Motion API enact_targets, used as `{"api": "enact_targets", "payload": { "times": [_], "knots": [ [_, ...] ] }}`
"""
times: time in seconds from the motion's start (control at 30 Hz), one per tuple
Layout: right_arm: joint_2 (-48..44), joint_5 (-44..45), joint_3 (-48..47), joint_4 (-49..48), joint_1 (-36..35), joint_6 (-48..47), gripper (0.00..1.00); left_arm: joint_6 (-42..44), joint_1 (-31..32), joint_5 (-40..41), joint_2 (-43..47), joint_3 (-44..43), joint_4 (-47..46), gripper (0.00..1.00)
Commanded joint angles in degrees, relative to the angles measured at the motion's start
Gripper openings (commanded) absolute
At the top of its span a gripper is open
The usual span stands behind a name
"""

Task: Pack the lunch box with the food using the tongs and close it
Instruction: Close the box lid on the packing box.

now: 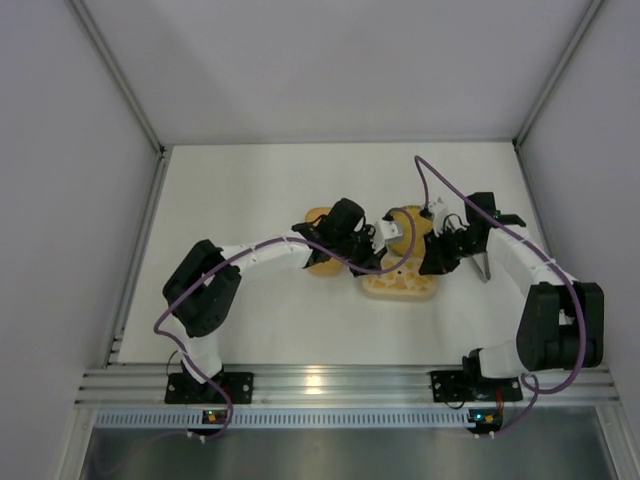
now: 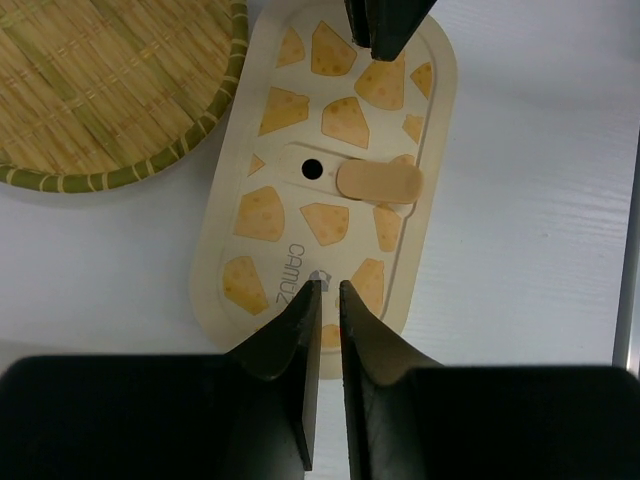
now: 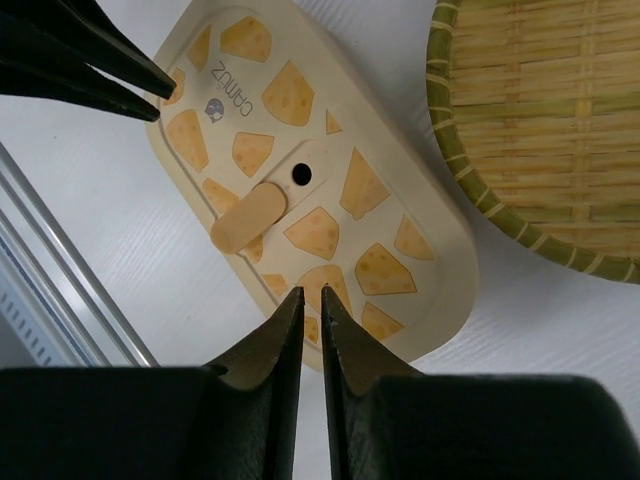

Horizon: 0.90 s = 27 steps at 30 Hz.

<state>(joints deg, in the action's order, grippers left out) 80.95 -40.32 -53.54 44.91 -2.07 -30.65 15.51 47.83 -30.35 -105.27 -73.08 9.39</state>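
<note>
Your left hand [image 2: 322,290]: jaws closed to a thin slit | your right hand [image 3: 305,295]: same | left arm [image 1: 262,250], right arm [image 1: 522,255]: bent inward, hands facing.

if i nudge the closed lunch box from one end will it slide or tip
Probably slides: the lunch box lies flat and low on the smooth white table. Its hard-looking lid seems stiff and maybe slippery. Off-centre pushes may swivel it.

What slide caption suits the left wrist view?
Left pincer, nearly closed, at one end of the lidded lunch box; right pincer at the other; woven plate beside.
</note>
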Motion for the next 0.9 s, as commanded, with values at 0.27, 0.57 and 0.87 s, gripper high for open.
{"api": "enact_targets", "payload": {
  "times": [0.27, 0.57, 0.87],
  "knots": [
    [3.2, 4.0, -1.0, -0.8, -2.9, -1.2, 0.12, 3.8, 1.8, 3.5, -2.7, 1.9, -5.7, 0.25],
    [10.6, 10.7, -1.5, -0.4, -4.6, -1.4, 0.10, 8.9, 2.7, 7.2, -4.7, 5.8, -6.0, 0.25],
    [14.6, 12.3, -2.1, 0.3, -5.1, -1.6, 0.09, 9.9, 2.9, 8.2, -7.3, 5.5, -4.5, 0.24]
  ]
}}
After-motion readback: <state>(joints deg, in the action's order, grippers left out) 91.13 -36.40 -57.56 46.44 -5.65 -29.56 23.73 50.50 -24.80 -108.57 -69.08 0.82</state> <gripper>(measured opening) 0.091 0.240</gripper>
